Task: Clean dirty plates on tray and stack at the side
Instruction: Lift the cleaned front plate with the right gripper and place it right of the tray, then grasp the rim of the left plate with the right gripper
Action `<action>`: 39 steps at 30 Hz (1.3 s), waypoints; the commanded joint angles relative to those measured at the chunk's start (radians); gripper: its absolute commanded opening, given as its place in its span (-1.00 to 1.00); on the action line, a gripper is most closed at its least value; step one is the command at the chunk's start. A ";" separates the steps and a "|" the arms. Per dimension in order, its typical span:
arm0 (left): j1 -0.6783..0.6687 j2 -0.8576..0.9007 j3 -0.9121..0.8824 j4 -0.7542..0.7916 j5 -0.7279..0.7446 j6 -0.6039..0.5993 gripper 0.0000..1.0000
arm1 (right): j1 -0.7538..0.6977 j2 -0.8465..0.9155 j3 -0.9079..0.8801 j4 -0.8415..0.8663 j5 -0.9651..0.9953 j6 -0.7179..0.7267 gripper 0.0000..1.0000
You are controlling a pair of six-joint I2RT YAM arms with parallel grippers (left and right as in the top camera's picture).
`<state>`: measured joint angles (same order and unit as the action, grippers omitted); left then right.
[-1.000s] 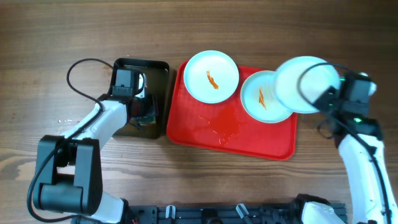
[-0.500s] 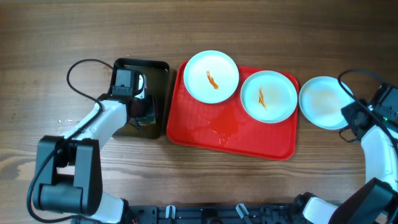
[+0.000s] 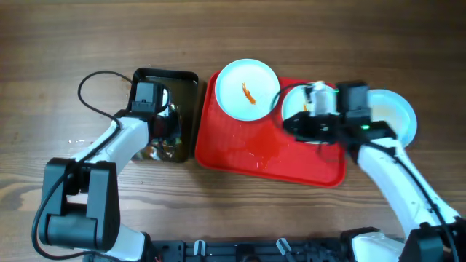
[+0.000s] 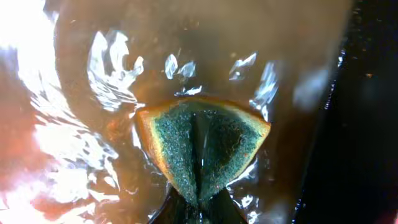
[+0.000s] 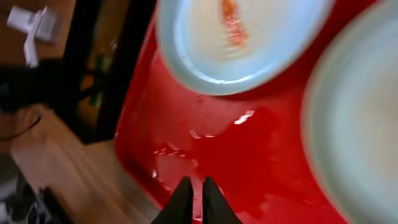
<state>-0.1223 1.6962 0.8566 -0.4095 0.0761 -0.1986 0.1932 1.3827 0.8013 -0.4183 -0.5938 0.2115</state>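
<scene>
Overhead, two smeared plates (image 3: 247, 89) sit on the red tray (image 3: 233, 156), with a third plate (image 3: 397, 116) beside it on the worktop (image 3: 73, 44). The right gripper (image 5: 196, 185) jaws hang pressed together over the tray. The left gripper (image 4: 198, 199) jaws pinch a green sponge (image 4: 199, 146).

Two white-and-black arms with dark tools

The left arm (image 3: 120, 145) and right arm (image 3: 397, 171) wear smooth white shells between black joint housings. A thin black cable (image 3: 87, 80) loops off the left wrist block, and a small green light (image 3: 362, 125) glows on the right. The right tool (image 5: 193, 200) has slim, dark, tapered fingers; the left tool (image 4: 199, 214) shows only dark tips.
</scene>
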 commanded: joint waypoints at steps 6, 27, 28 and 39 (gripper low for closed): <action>0.098 0.024 -0.025 -0.061 -0.120 -0.079 -0.92 | 0.337 0.265 0.006 0.344 0.082 0.326 -0.88; 0.203 0.024 -0.025 -0.115 -0.066 -0.079 -0.86 | 0.620 0.512 0.006 0.743 0.417 0.550 -0.91; 0.203 0.024 -0.025 -0.115 -0.066 -0.079 -0.85 | 0.631 0.512 0.006 0.743 0.414 0.551 -0.91; 0.203 0.024 -0.025 -0.115 -0.066 -0.079 -0.85 | 0.729 0.529 0.006 0.740 0.398 0.603 -0.91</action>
<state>0.0708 1.6894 0.8642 -0.4976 0.0269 -0.2619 0.8948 1.8801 0.8009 0.3206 -0.1928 0.7925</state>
